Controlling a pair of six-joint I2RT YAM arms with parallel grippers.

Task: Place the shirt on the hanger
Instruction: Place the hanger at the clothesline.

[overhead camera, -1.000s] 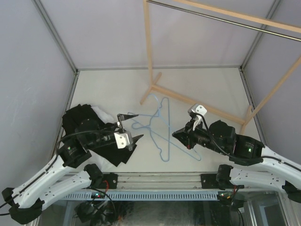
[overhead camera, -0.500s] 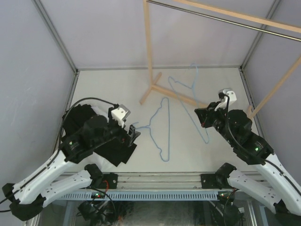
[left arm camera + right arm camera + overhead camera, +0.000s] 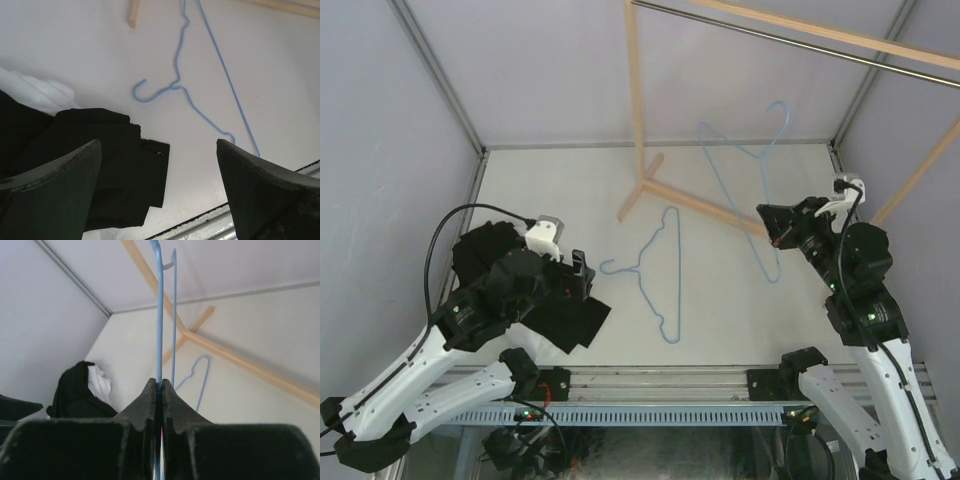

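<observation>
My right gripper [image 3: 772, 222] is shut on a shoulder wire of a blue hanger [image 3: 761, 158], held upright in the air at the right with its hook up near the wooden rack. In the right wrist view the wire [image 3: 159, 315] rises straight out of the closed fingertips [image 3: 158, 383]. The white shirt [image 3: 36, 93] shows as a crumpled edge under a black garment [image 3: 115, 150] at the left, and again in the right wrist view [image 3: 100, 383]. Above that pile my left gripper [image 3: 157, 145] stands wide open with nothing in it.
A second blue hanger [image 3: 675, 270] lies flat on the table's middle. The wooden rack [image 3: 638, 100] stands at the back with its base bar [image 3: 720, 210] on the table and a metal rod [image 3: 770, 40] across the top. Grey walls close in both sides.
My right arm has lifted its hanger off the table, up and to the right. The left gripper has opened fully and swung back over the black garment.
</observation>
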